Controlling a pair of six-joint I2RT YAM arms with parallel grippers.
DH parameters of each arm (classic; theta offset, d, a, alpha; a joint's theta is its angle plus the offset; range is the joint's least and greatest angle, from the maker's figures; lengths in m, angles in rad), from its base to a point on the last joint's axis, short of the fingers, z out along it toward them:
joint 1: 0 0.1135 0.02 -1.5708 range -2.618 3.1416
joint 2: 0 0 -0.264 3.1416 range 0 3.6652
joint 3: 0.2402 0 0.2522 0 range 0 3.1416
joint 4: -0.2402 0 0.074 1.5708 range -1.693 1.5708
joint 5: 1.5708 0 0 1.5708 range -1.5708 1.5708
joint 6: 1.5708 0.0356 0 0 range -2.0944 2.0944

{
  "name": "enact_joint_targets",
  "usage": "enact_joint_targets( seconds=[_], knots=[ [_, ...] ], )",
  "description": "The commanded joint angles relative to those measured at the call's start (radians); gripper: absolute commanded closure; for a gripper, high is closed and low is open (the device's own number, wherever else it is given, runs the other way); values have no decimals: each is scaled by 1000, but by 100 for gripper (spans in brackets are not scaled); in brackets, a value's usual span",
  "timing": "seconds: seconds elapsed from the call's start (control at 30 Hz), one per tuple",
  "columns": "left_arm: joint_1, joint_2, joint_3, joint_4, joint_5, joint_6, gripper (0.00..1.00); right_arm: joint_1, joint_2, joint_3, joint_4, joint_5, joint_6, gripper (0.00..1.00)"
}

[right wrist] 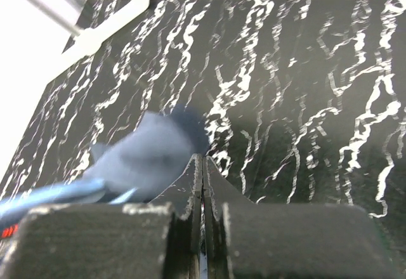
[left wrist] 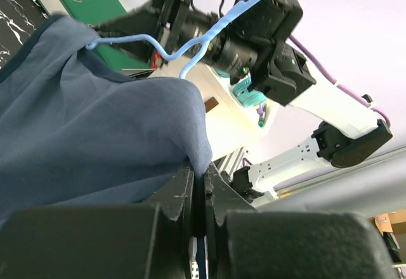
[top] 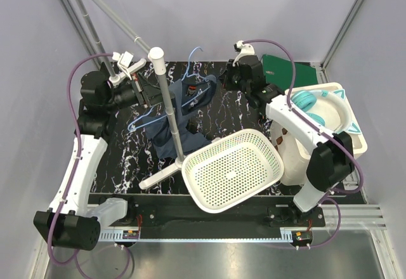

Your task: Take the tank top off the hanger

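The dark navy tank top [top: 183,111] drapes over the light-blue wire hanger [top: 137,123] above the black marbled mat. The hanger's hook [top: 195,54] points up, free of the stand. My left gripper [top: 144,96] is shut on a fold of the tank top [left wrist: 95,127], with cloth pinched between its fingertips [left wrist: 190,172]. The hanger wire [left wrist: 155,41] runs over the cloth towards my right gripper [top: 223,77]. The right gripper is shut at the hanger's right end. In the right wrist view, blurred cloth [right wrist: 143,155] and blue wire [right wrist: 38,198] lie against its left fingertip [right wrist: 193,171].
A white-and-grey stand pole [top: 169,98] rises in front of the tank top, its foot [top: 158,176] on the mat. A white perforated basket [top: 233,168] sits tilted at front centre. A green folder [top: 288,70] and a white bin holding teal items [top: 330,111] are on the right.
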Motion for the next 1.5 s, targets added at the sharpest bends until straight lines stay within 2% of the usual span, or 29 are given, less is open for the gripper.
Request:
enact_joint_targets(
  seconds=[0.0, 0.17, 0.3, 0.33, 0.37, 0.5, 0.73, 1.03, 1.47],
  knots=[
    [9, -35, 44, 24, 56, 6, 100, -53, 33, 70, -44, 48, 4, 100],
    [14, -40, 44, 40, 79, -8, 100, -96, 66, 90, -63, -17, 7, 100],
    [15, -38, 47, 21, 53, 1, 100, -95, 19, 46, -49, -152, -6, 100],
    [15, -38, 48, 18, 45, 0, 100, -92, 1, 2, -43, -168, -6, 96],
    [17, -37, 55, 15, 37, 0, 100, -86, -37, -23, -26, -194, -19, 77],
    [17, -29, 78, -22, -21, 12, 100, -50, -119, -146, -10, -226, -58, 52],
    [17, -40, 85, -33, -61, 3, 100, -32, -170, -220, 23, -312, -87, 38],
    [18, -60, 85, -36, -46, -19, 100, 0, -66, -123, 97, -337, -92, 38],
    [23, -67, 47, 32, -9, -75, 100, -3, -7, -88, 232, -202, -62, 64]
  ],
)
